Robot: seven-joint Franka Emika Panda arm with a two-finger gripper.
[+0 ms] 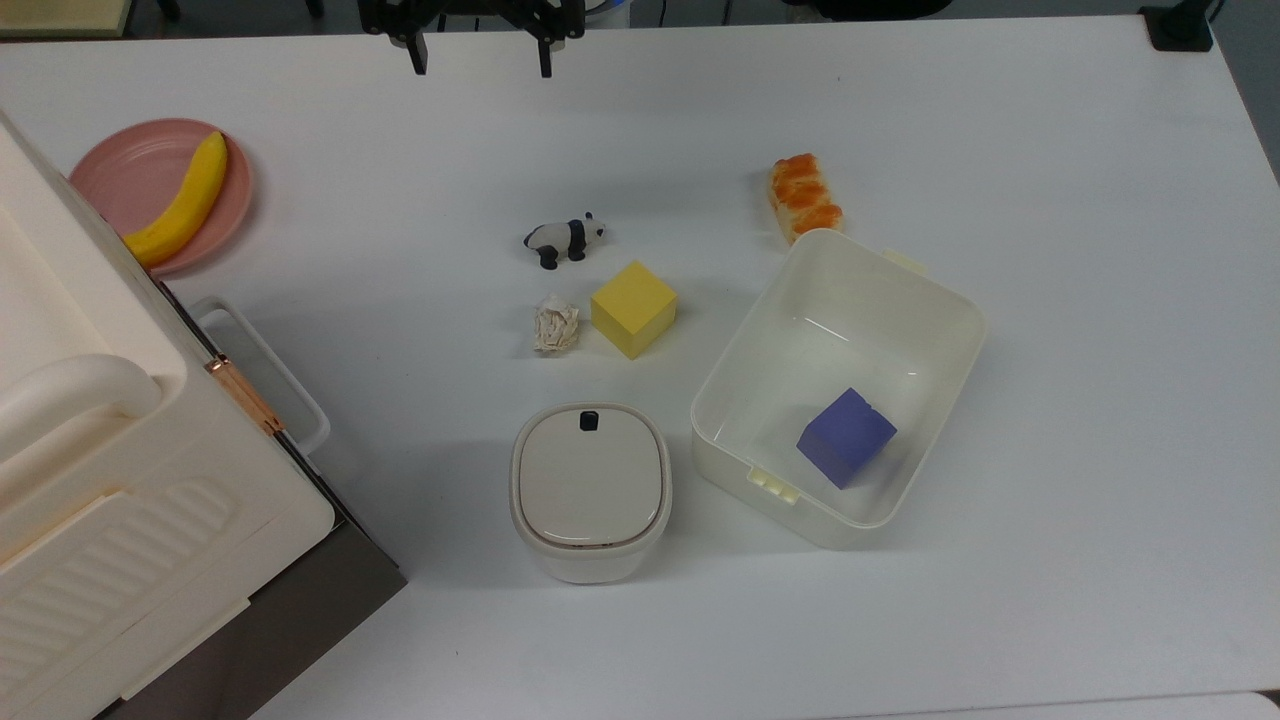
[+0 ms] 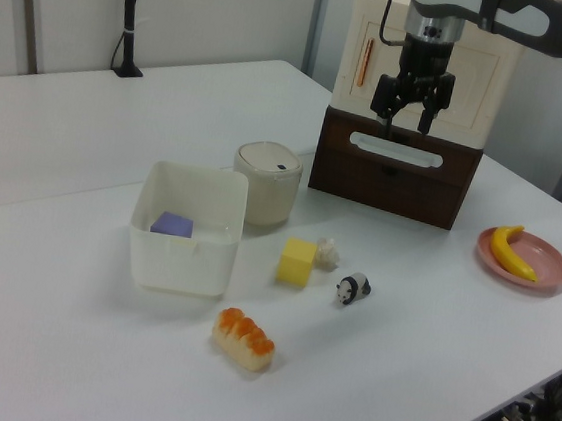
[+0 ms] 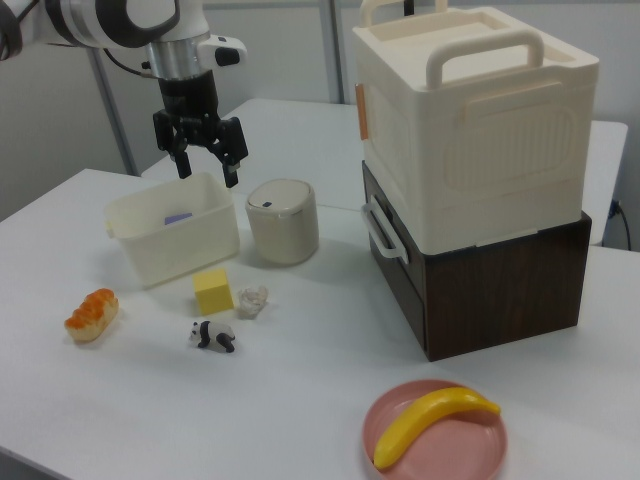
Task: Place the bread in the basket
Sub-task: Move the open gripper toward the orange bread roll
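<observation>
While the gripper (image 1: 478, 55) hangs at the upper edge of the top view with its two fingers spread wide and nothing between them, the bread (image 1: 804, 196) lies on the white table (image 1: 1050, 300) in the upper right of centre. Its long axis runs from upper left to lower right in the top view, the lower end just beside the far corner of the basket (image 1: 720, 375), outside the rim. In the left view the bread (image 2: 243, 338) sits low in the frame, in front of the basket (image 2: 183, 261), with its glazed top up. A purple cube (image 1: 846, 437) rests inside the basket. Left of the basket in the top view stand a yellow cube (image 1: 633, 308), a crumpled paper ball (image 1: 556, 324), a toy panda (image 1: 564, 240) and a lidded white bin (image 1: 590, 492).
</observation>
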